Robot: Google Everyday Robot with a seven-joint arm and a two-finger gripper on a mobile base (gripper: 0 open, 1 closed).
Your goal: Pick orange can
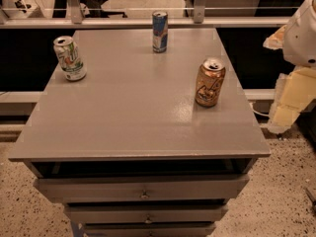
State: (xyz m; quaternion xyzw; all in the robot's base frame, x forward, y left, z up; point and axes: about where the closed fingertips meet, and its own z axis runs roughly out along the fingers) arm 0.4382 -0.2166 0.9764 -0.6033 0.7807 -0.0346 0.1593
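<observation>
The orange can (210, 82) stands upright on the right side of the grey table top (133, 112). It is copper-orange with a silver top and a pale curved logo. My arm's white shell (302, 33) comes in at the right edge of the view, off the table. My gripper (291, 98) shows as pale yellow parts below that shell. It is to the right of the orange can, beyond the table's right edge, and clear of the can. Nothing is in it.
A white-and-green can (70, 58) stands at the far left of the table. A slim blue-and-silver can (159, 31) stands at the far middle edge. Drawers (143, 187) sit under the table top. A rail (148, 21) runs behind the table. The floor is speckled.
</observation>
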